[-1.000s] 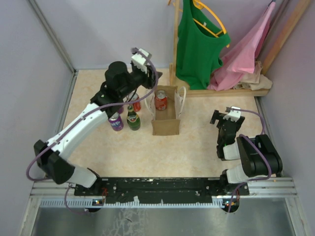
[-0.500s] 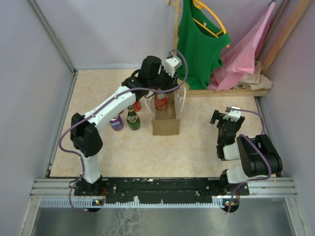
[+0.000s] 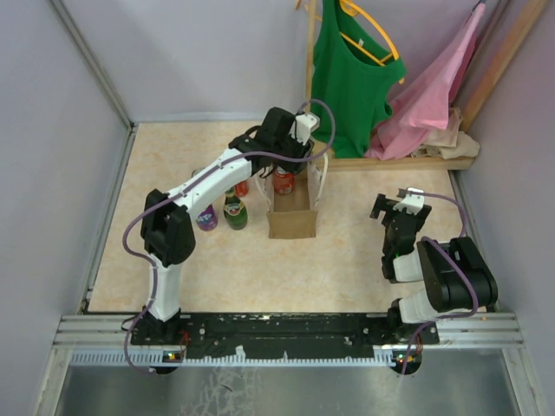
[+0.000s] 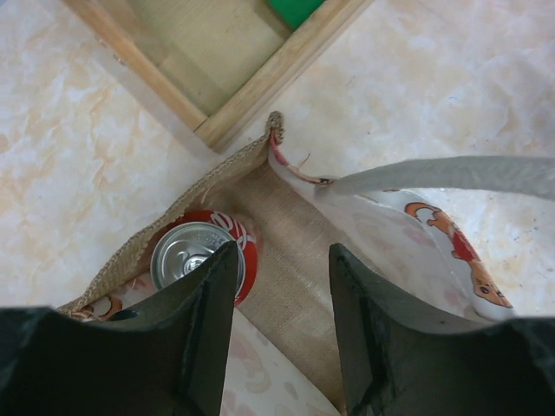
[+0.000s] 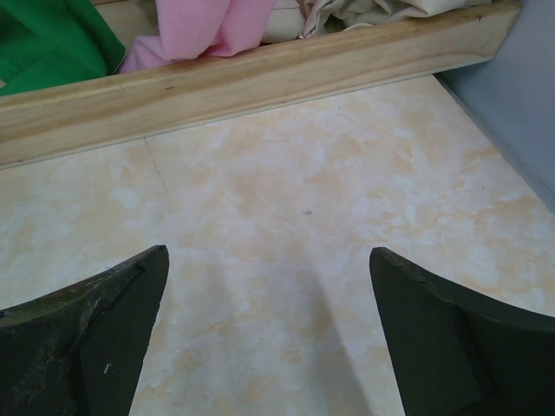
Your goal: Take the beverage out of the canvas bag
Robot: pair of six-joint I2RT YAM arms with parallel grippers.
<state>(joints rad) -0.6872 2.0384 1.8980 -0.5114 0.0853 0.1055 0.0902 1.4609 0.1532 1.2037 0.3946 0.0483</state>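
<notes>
Left wrist view: the left gripper [image 4: 284, 260], spread apart, hangs over the open canvas bag [image 4: 217, 186], where the red drink can [image 4: 195, 253] stands upright at eight o'clock, likely lining up a grab; the right gripper [image 5: 267, 256], also spread, rests aside.

The canvas bag [image 3: 290, 221] is a small tan-brown tote standing upright on the table [image 3: 173, 156], toward its far middle, with its mouth open. One white rope handle [image 3: 323, 175] loops out at its right side. The left wrist view shows its coarse woven inner wall [image 4: 282, 230]. Inside stands the beverage, a red can [image 3: 284, 180] with a silver lid facing up [image 4: 191, 251], tucked into the bag's far end, against the wall.
</notes>
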